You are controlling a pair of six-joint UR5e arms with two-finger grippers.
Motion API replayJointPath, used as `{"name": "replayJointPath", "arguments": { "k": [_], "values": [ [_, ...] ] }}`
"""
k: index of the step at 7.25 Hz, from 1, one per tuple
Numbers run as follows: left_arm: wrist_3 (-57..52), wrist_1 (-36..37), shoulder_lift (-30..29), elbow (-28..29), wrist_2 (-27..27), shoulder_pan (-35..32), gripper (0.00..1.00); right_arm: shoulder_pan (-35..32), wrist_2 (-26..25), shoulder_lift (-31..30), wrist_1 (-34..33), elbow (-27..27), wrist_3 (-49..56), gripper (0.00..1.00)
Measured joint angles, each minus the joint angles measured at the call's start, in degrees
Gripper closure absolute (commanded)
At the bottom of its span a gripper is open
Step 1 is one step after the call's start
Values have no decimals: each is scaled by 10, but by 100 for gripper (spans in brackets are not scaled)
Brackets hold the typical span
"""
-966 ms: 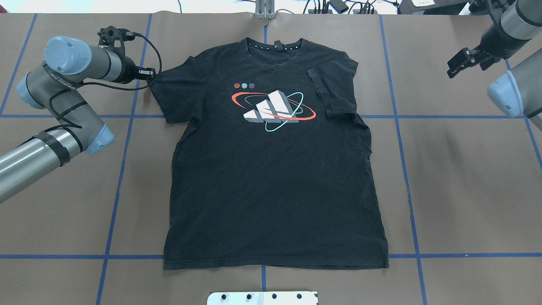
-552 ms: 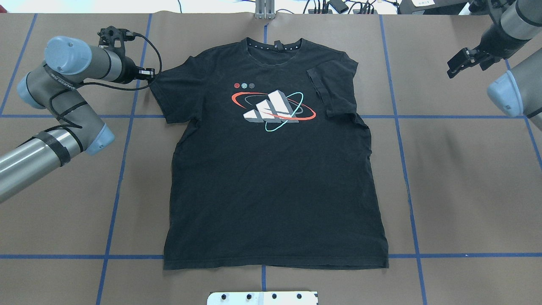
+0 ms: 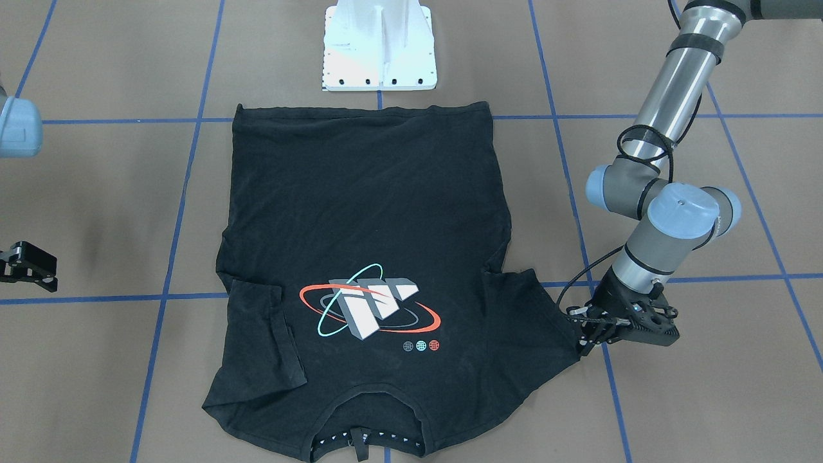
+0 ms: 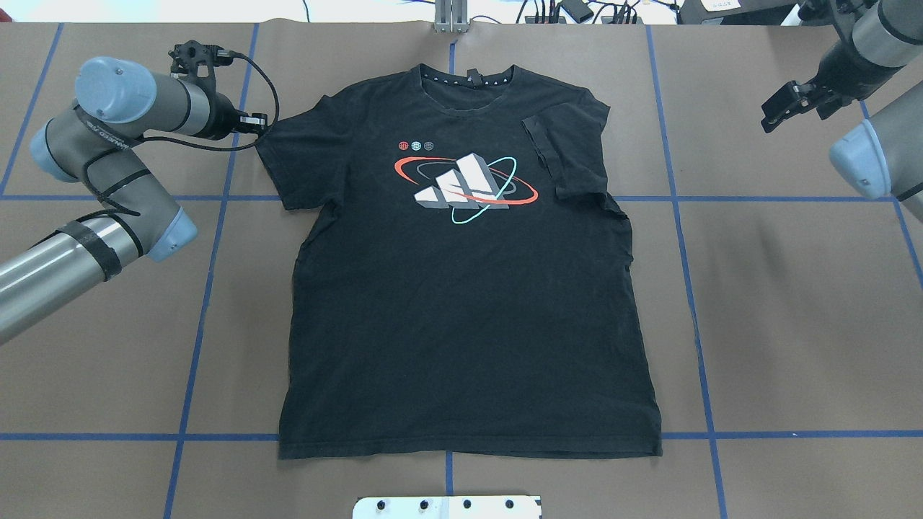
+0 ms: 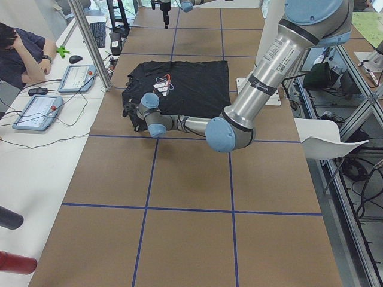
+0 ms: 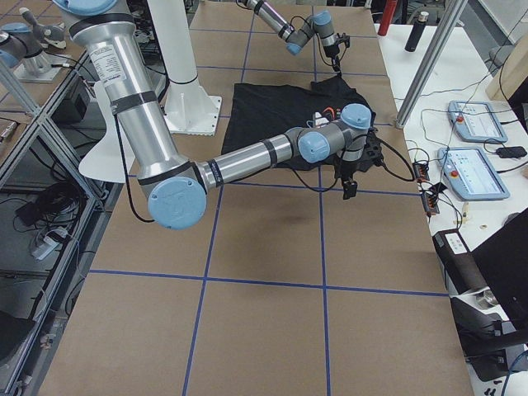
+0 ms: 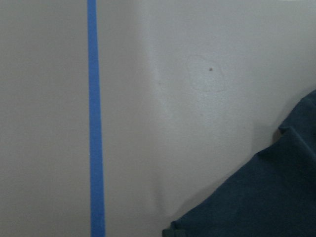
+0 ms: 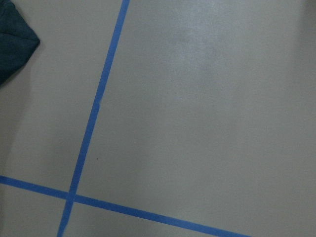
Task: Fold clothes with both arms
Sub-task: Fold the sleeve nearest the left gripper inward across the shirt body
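The black T-shirt [image 4: 461, 310] lies flat and print up on the brown table; it also shows in the front view [image 3: 366, 193]. Its sleeve on the robot's right [image 4: 570, 155] is folded in over the chest. My left gripper [image 4: 254, 128] sits low at the outer corner of the other sleeve [image 4: 288, 162] and looks shut on its tip; in the front view [image 3: 584, 344] the cloth runs to a point there. The left wrist view shows only a corner of cloth [image 7: 266, 197]. My right gripper [image 4: 770, 115] is open and empty, well off the shirt at the table's far right.
The white pedestal base [image 3: 379, 45] stands just behind the shirt's hem. Blue tape lines [image 4: 685, 274] grid the table. A metal post [image 4: 451, 14] and cables lie along the far edge. An operator [image 5: 18, 51] and tablets sit beyond it.
My left arm's wrist and elbow have shifted slightly toward the table's far edge while the gripper stays at the sleeve corner. The shirt and the right arm have not visibly moved.
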State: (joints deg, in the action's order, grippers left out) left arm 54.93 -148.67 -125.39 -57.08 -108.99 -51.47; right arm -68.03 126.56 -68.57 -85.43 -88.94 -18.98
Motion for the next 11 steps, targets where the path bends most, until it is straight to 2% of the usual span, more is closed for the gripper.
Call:
{"name": "replayJointPath", "arguments": {
  "k": [2,4,7,11],
  "values": [
    [61,8,-25,-8,-14,0,100,0,0,0,0,-1,0,0],
    [148,34,-74,-9,-15,11,100,0,0,0,0,-2,-2,0],
    [269,67,-138,0,-8,61,100,0,0,0,0,-2,-2,0],
    [312,72,-182,36,37,92,100,1,0,0,0,0,-2,0]
  ]
}}
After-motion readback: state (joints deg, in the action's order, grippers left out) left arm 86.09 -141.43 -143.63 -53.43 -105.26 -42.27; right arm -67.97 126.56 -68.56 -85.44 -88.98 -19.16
